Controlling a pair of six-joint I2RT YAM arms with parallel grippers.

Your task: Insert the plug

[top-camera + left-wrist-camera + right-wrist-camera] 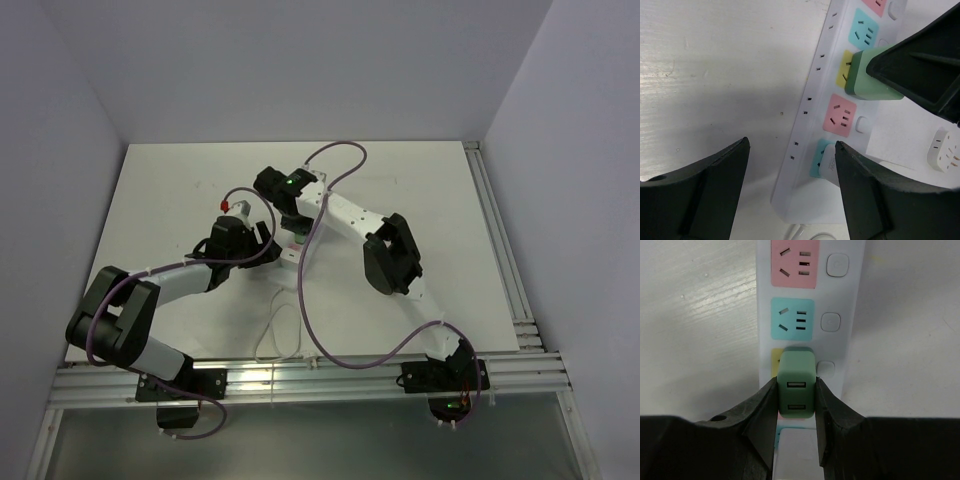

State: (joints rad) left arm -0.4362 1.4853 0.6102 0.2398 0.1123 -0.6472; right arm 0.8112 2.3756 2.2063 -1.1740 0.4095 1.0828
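Note:
A white power strip (pixel 850 295) with pink, cyan and yellow sockets lies on the table; it also shows in the left wrist view (pixel 812 100). My right gripper (pixel 796 390) is shut on a green USB plug (pixel 796 385), which sits over the yellow socket (pixel 774 362); its prongs are hidden. The green plug (pixel 865 75) looks close against the yellow face. My left gripper (pixel 791 145) is open and beside the strip's near end. A white plug (pixel 829 162) sits in the end cyan socket beside its right finger.
A white adapter (pixel 945 150) lies right of the strip. A small red-and-white fitting sits on the left arm's wrist. The strip's white cable (pixel 280 335) loops toward the near edge. Purple arm cables hang over the middle.

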